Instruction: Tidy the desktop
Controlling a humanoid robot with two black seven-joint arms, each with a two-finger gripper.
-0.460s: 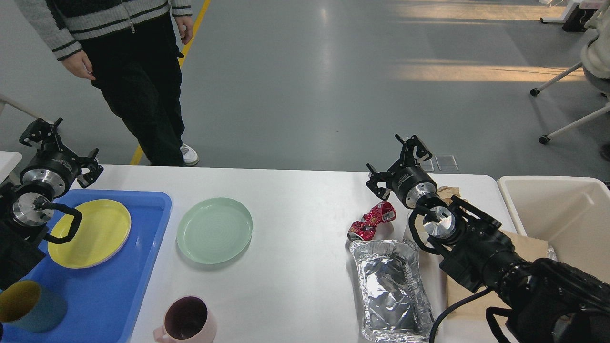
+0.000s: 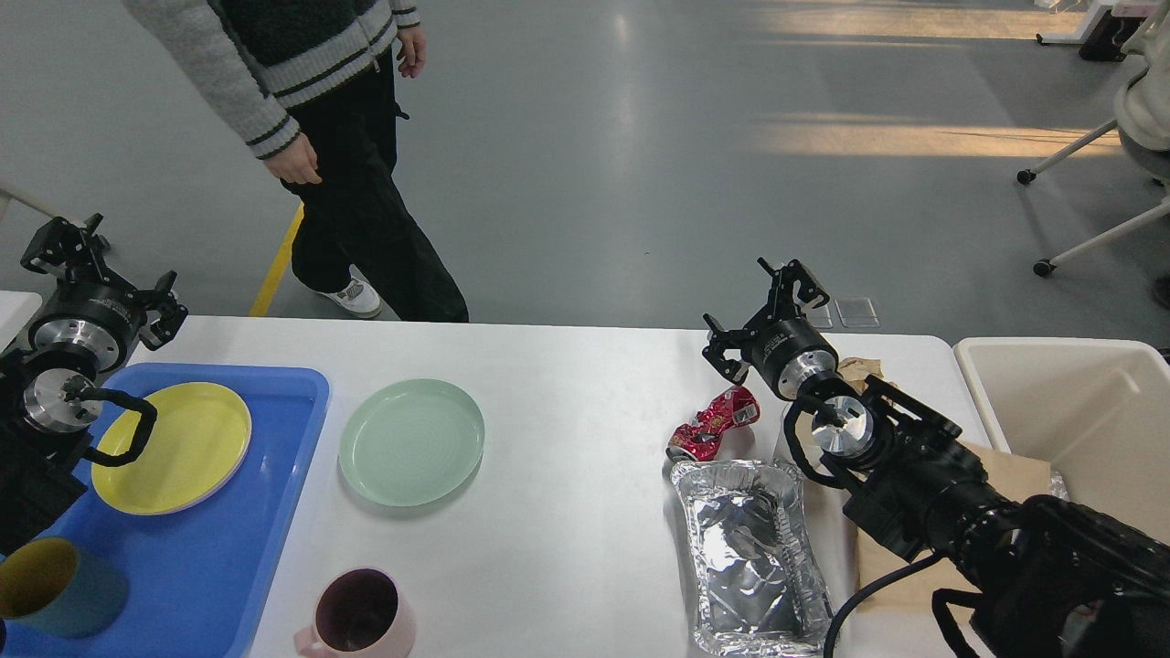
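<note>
On the desktop [image 2: 567, 475]: you see a white tabletop spanning nearly the full width, both arms raised over it.
Left gripper [image 2: 96, 274]: at your far left, above the back edge of the blue tray [image 2: 228, 548]; fingers spread apart, holding nothing.
Right gripper [image 2: 763, 311]: right of centre, just behind the crushed red can [image 2: 713, 422]; fingers splayed wide, nothing between them, not touching the can.
Blue tray: left end of the desktop; carries a yellow plate [image 2: 174, 448] and, at the front left corner, a teal cup [image 2: 55, 585] with a yellow inside.
Green plate [image 2: 411, 440]: lies flat on the bare desktop just right of the tray, apart from it.
Pink mug [image 2: 358, 614]: at the front edge, upright, dark inside, partly cut off by the frame.
Crushed red can: lies on its side, just behind the foil tray.
Foil tray [image 2: 749, 557]: crumpled, right of centre near the front, beside your right forearm.
Brown paper [image 2: 1015, 475]: flat under the right arm, mostly hidden.
Cream bin [image 2: 1079, 402]: just beyond the right end of the desktop.
Person [image 2: 347, 137]: stands on the grey floor behind the far left edge; head out of frame.
</note>
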